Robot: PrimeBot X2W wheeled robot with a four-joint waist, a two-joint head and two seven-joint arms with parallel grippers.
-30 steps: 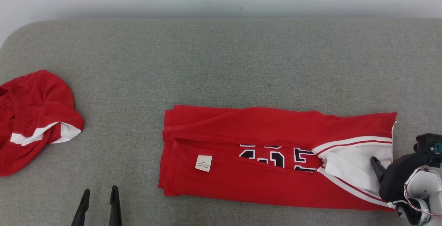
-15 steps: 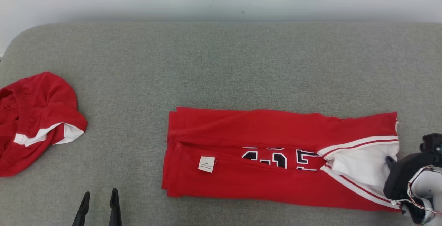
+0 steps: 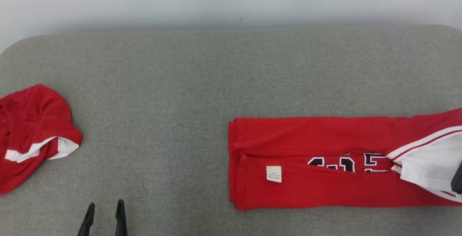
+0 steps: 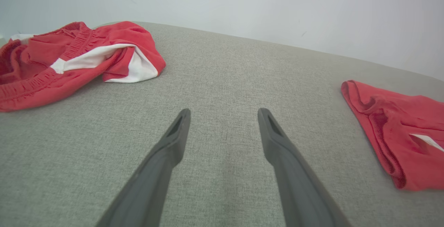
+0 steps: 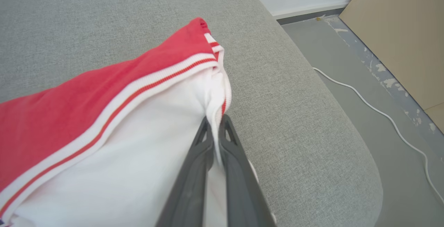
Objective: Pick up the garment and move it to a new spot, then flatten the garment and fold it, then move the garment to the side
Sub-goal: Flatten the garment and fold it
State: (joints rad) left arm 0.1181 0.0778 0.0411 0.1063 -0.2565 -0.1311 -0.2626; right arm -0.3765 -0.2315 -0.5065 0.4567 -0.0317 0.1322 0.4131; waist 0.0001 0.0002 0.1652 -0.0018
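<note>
The garment (image 3: 325, 135) is a red jersey with white trim and dark numbers, folded into a long strip on the grey cushion (image 3: 162, 84). Its right end runs off the head view's right edge. My right gripper (image 5: 215, 121) is shut on the white hem at that end, with cloth pinched between the fingers; a dark bit of it shows at the head view's right edge (image 3: 457, 182). My left gripper (image 3: 105, 205) stands open over bare cushion at the lower left, its fingers (image 4: 177, 129) wide apart. The garment's left end (image 4: 392, 129) lies to its right.
A second red garment with white trim (image 3: 32, 135) lies crumpled at the cushion's left edge, also in the left wrist view (image 4: 69, 53). The cushion's rounded right edge (image 5: 347, 126) drops to a grey floor with a white cable (image 5: 381, 112) and a wooden panel (image 5: 406, 29).
My right gripper has shut on the garment's white hem and dragged the garment to the right across the cushion. The left gripper has stayed put. The head camera shifted slightly.
</note>
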